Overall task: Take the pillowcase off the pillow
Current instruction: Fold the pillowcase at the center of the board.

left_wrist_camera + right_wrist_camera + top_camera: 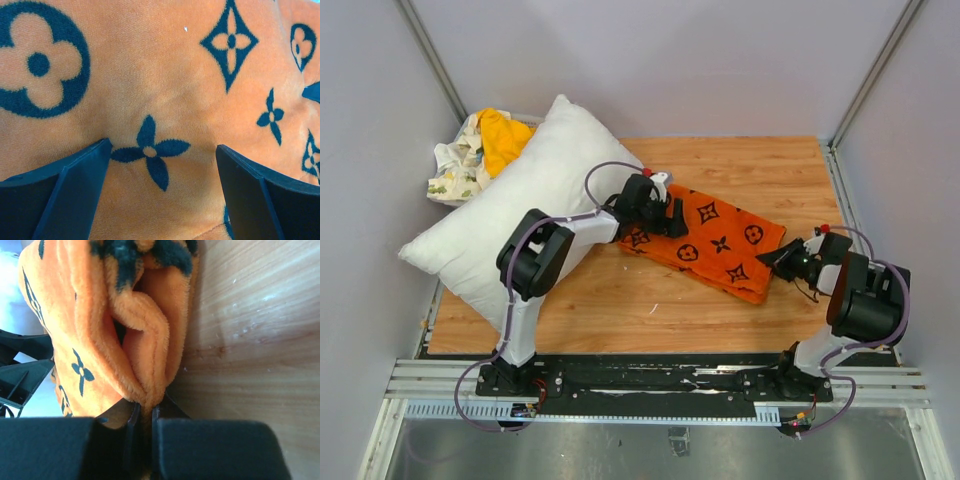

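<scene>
Nearest us, the right gripper [775, 262] is clamped on the near right edge of the pillowcase [720, 240]. Only the right wrist view shows the plush fold pinched between its closed fingers [210, 450], the wooden table [620, 300] alongside. Further in, the left gripper [672, 215] stands spread wide over the orange fabric, which fills its wrist view; we cannot tell whether it touches. That arm hides where the pillowcase meets the pillow [520, 200], which lies far left. Beyond it, a yellow-orange cloth [503, 135] and a white printed cloth [458, 165] bunch in the corner.
</scene>
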Controlling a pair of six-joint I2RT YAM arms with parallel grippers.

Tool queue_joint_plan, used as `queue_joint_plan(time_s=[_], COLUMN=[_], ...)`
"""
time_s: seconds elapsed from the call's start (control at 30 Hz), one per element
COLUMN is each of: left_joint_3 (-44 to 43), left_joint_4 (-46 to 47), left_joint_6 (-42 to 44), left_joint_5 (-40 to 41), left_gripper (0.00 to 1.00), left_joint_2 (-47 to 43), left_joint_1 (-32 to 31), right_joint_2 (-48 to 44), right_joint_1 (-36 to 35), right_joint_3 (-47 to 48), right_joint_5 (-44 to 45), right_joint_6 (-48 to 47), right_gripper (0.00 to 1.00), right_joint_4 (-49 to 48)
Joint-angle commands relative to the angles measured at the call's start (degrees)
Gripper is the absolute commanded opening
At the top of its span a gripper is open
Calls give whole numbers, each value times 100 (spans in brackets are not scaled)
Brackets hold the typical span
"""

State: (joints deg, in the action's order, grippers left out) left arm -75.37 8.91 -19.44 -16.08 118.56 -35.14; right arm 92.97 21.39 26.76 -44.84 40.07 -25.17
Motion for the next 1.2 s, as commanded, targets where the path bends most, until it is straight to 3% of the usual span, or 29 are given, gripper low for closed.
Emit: queue_joint_plan(time_s=[0.0, 0.2, 0.43, 0.63, 0.77, 0.93, 1.17], left_joint_3=[-225, -278, -84, -481, -606, 80, 1186], left_joint_4=[-241, -236, 1007, 1175, 956, 1256, 866], left_joint_6=[98, -188, -1906, -1952, -1773, -1565, -1225], left_joint_5=[148, 223, -140, 359, 164, -959, -593], left_gripper=[92, 91, 90, 93, 94, 94, 94], left_joint_2=[174, 329, 470, 444, 197, -603, -1620], left_joint_1=[-96, -501, -899, -1236, -1090, -428, 469], right_joint_2=[-470, -893, -198, 38, -30, 235, 906], right_joint_1=[-78, -57, -38, -203, -1017, -2213, -3886], right_joint_3=[533, 1929, 3986, 5195, 5591, 6339, 7497], right_joint_5=[564, 1843, 2658, 3641, 4469, 5498, 6773], right_joint_6=[-344, -893, -1945, -2401, -2533, -2669, -2542], right_gripper=[1, 1, 1, 1, 1, 1, 3], right_joint_4=[1685, 3459, 5155, 6251, 6670, 7533, 8601])
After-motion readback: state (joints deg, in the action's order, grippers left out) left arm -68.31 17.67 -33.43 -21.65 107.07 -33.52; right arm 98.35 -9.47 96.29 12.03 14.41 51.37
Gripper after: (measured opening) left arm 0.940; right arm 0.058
